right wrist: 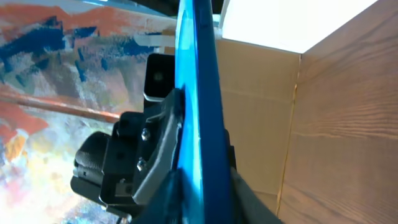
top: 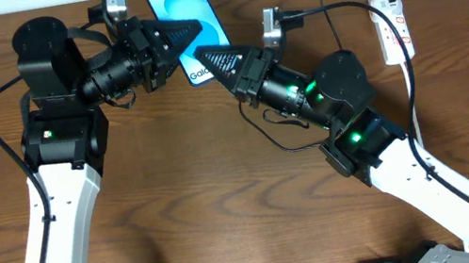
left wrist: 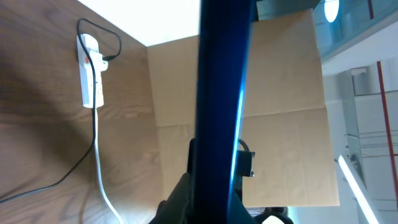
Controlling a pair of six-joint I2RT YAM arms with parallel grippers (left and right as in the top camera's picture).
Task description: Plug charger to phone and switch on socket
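Note:
The phone point(top: 185, 6), blue screen up, is held above the table between both grippers. My left gripper point(top: 187, 32) grips its left edge and is shut on it; the left wrist view shows the phone point(left wrist: 221, 93) edge-on in the jaws point(left wrist: 211, 208). My right gripper point(top: 205, 58) is opening around the phone's near end by the white text; the right wrist view shows the phone point(right wrist: 199, 93) edge-on in the jaws point(right wrist: 202, 196). The white socket point(top: 391, 24) lies at the far right, also in the left wrist view point(left wrist: 90, 71). The charger's black cable point(top: 343, 6) runs to an adapter on it; its plug tip is not visible.
The socket's white cord point(top: 415, 101) runs down the right side of the wooden table point(top: 185, 178). A brown cardboard wall point(left wrist: 280, 93) stands behind the table, also in the right wrist view point(right wrist: 261, 124). The left arm's wrist point(right wrist: 134, 155) sits close beside the phone.

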